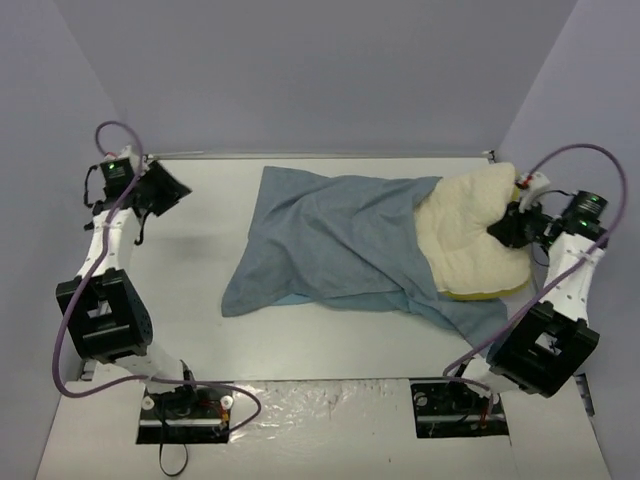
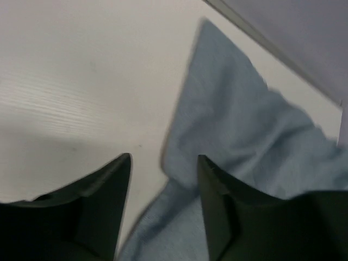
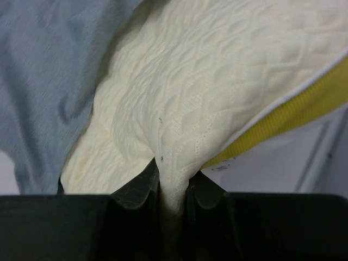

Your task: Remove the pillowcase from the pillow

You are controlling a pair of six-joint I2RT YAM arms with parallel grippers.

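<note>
Within the right gripper (image 3: 173,184) sits pillow (image 3: 217,81) fabric.

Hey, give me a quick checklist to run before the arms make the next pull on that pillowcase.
1. Right gripper pinching the pillow: ok, a fold is clamped.
2. Left gripper holding the pillowcase: not ok, open and empty.
3. Pillowcase edge close to the Left gripper: not ok, off to the right of it.
4. Pillow's right end out of the pillowcase: ok.
5. Pillow fully free: not ok, its left part is covered.
</note>
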